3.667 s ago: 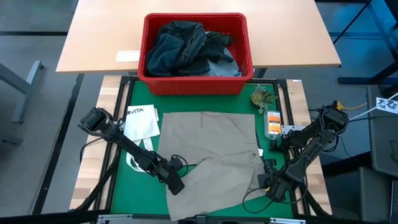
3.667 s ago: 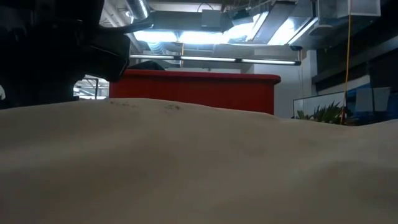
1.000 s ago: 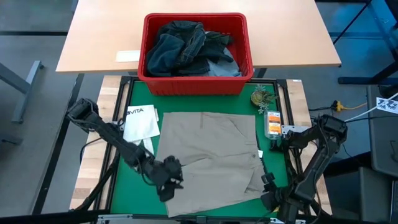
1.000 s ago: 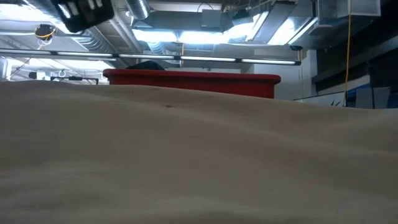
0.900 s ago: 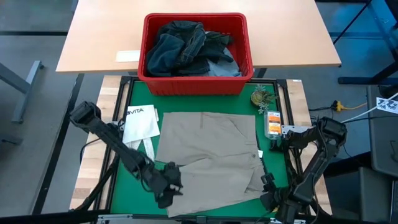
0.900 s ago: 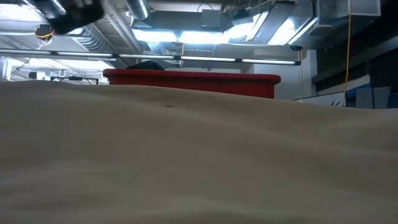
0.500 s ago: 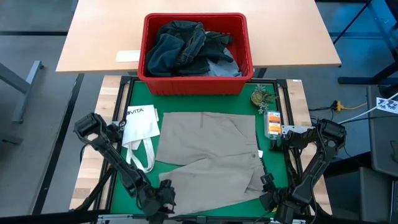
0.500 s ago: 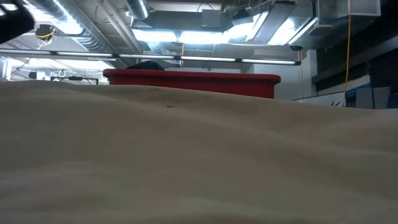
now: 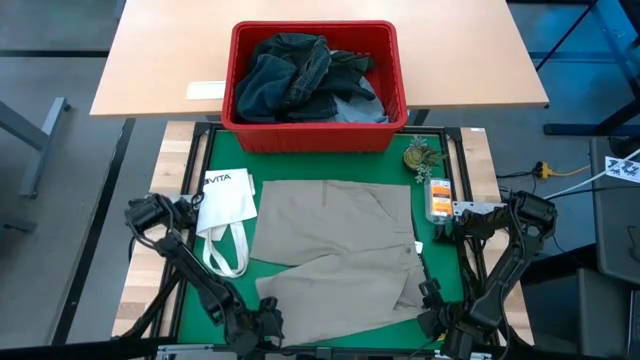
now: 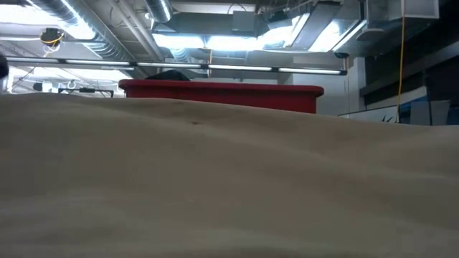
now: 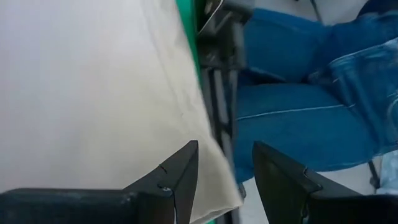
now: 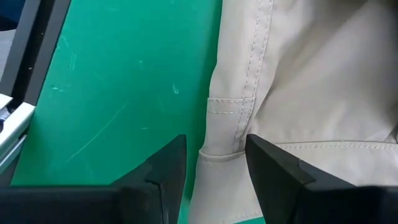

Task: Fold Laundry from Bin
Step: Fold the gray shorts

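- Four views, high view first: large rectangular red plastic bin [image 9: 240,115] on the pale wooden tabletop [image 9: 160,60], holding a heap of dark navy and light blue denim laundry [image 9: 300,78]. Beige trousers [image 9: 335,255] lie spread on the green mat [image 9: 215,150] nearer the robot, part folded. White tote bag with looped straps [image 9: 225,205] lies just left of the trousers. Left end effector [image 9: 262,322] sits low at the trousers' near left corner; right end effector [image 9: 432,322] at the near right corner.
- Low view: beige trousers [image 10: 229,186] fill the foreground; the red bin's rim [image 10: 222,89] shows beyond.
- Left wrist view: left end effector [image 11: 225,180], fingers apart, empty, over the beige trousers' edge [image 11: 93,93]; a person's blue-jeaned legs [image 11: 298,118] beyond the table frame.
- Right wrist view: right end effector [image 12: 214,168], fingers apart, straddling the trousers' stitched hem [image 12: 233,124] without clamping it; green mat [image 12: 124,81] beside.
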### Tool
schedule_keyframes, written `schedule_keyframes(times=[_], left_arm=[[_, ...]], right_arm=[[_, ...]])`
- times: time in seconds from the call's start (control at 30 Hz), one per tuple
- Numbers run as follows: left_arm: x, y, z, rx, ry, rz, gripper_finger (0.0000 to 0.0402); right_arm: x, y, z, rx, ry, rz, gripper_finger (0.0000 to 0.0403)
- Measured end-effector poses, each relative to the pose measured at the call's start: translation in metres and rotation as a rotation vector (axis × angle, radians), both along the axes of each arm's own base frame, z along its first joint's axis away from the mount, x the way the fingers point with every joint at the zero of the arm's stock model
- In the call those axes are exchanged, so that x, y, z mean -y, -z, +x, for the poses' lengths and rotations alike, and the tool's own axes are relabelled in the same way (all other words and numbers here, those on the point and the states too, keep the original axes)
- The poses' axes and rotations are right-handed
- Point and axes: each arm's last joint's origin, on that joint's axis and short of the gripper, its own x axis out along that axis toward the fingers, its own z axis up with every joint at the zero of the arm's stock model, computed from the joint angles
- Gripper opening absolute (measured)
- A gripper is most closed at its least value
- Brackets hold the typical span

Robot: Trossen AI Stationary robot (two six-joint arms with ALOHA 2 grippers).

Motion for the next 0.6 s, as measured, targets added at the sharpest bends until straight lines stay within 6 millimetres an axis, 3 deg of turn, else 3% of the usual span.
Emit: schedule_keyframes(times=[0.2, 0.4, 0.6], left_arm=[[0.001, 0.017, 0.0, -0.042, 0.011, 0.033, 0.0145], [-0.002, 0.02, -0.001, -0.071, 0.005, 0.072, 0.0142], [-0.007, 0.022, -0.003, -0.118, -0.038, 0.098, 0.0107]], right_arm=[[0.0, 0.0, 0.0, 0.006, 0.0, -0.006, 0.0166], [0.0, 0.0, 0.0, 0.012, 0.001, -0.008, 0.0166], [0.005, 0.01, -0.005, -0.001, 0.001, -0.024, 0.0165]])
